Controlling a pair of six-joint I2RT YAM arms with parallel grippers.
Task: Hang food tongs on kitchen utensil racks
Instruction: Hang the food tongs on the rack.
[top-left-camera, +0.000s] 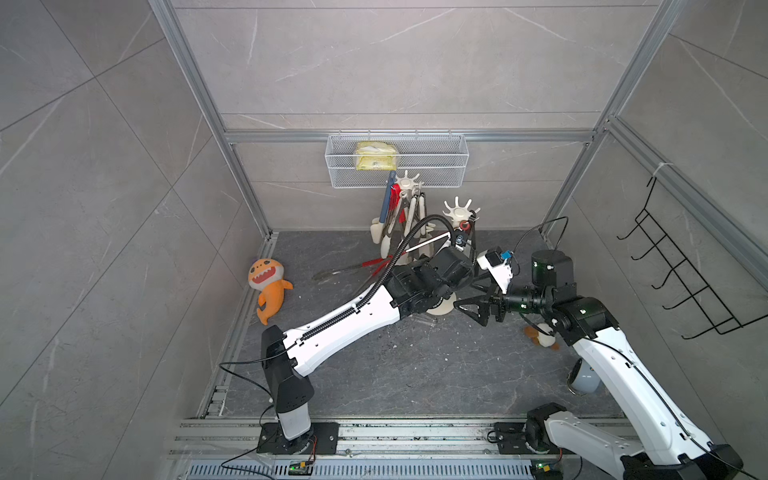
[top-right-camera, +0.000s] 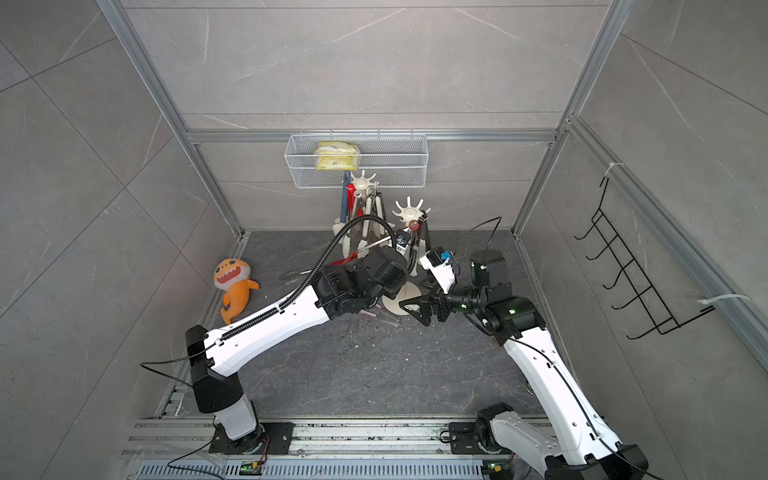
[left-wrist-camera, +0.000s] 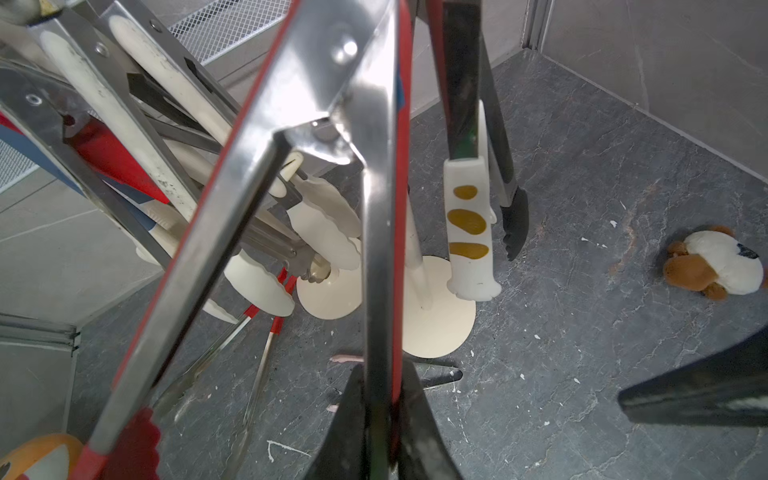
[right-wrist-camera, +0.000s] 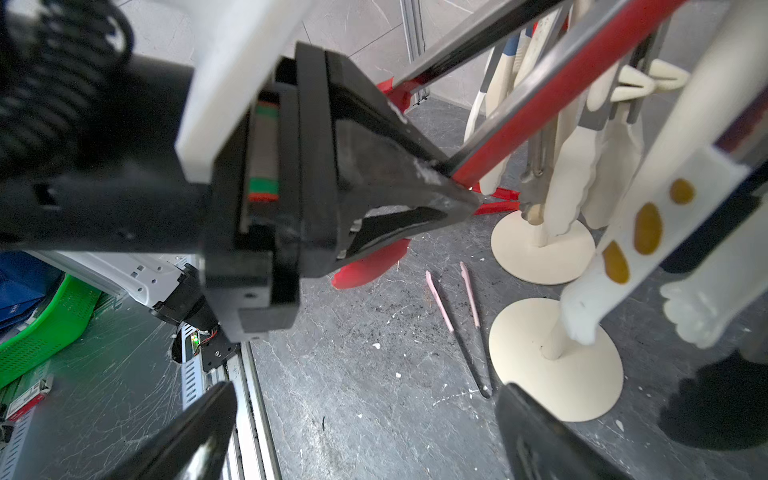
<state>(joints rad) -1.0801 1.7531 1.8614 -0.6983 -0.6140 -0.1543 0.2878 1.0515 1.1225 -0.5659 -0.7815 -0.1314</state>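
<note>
No text or label is legible.

Robot lab test cell: aluminium frame (top-left-camera: 291, 136), grey panels (top-left-camera: 374, 62), mounting rails (top-left-camera: 415, 434).

Red-trimmed steel tongs (left-wrist-camera: 376, 232), cream racks (left-wrist-camera: 444, 328)

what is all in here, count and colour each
utensil racks: two, cream, back of floor
hung tongs: several, cream, blue, red, back rack
cat-paw tongs: one, white with brown spots, by front pole
black-tipped tongs: one, black, beside them
red-and-steel tongs: one, in left claw
red-tipped tongs: one, steel, lying on floor
pink tongs: one, floor by front base
mesh basket: one, white, back rail
yellow packet: in basket, count unclear
wire hook rack: one, black, right wall
shark plush: one, orange, floor
plush toy: one, brown and white, floor
left claw: black, shut on red-and-steel tongs
right claw: black, open, empty
</note>
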